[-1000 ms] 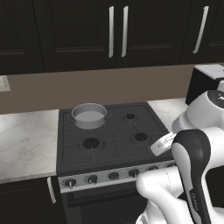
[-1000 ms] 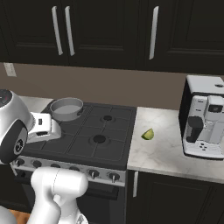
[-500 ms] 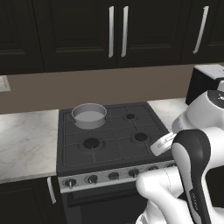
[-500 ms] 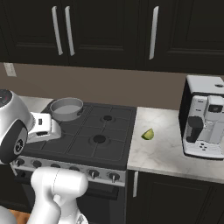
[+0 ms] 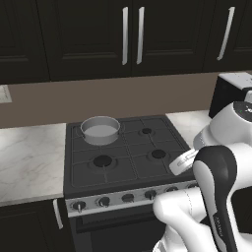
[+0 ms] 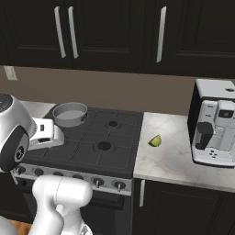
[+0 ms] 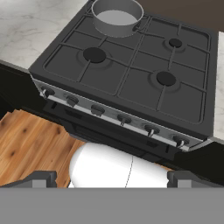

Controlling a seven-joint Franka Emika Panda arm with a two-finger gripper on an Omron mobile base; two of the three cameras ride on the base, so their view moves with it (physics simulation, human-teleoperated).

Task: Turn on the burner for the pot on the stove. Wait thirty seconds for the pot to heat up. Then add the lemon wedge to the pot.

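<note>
The pot (image 5: 100, 130) sits on the stove's (image 5: 123, 157) upper-left burner, ready for heating; the lemon wedge (image 6: 155, 141) waits on the tabletop (image 6: 174, 151) centre-right. The claw (image 7: 112, 178) hangs fully open, empty, facing the knobs.

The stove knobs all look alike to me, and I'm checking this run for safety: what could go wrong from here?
1. The pot sits on the back-left burner, but the knobs form one row of look-alikes on the stove front; the wrong burner could be lit.
2. The open end effector hangs out in front of the stove above the floor, so it has a long reach to any knob.
3. The lemon wedge is tiny and lies on the counter right of the stove, an easy grasp to miss.
</note>
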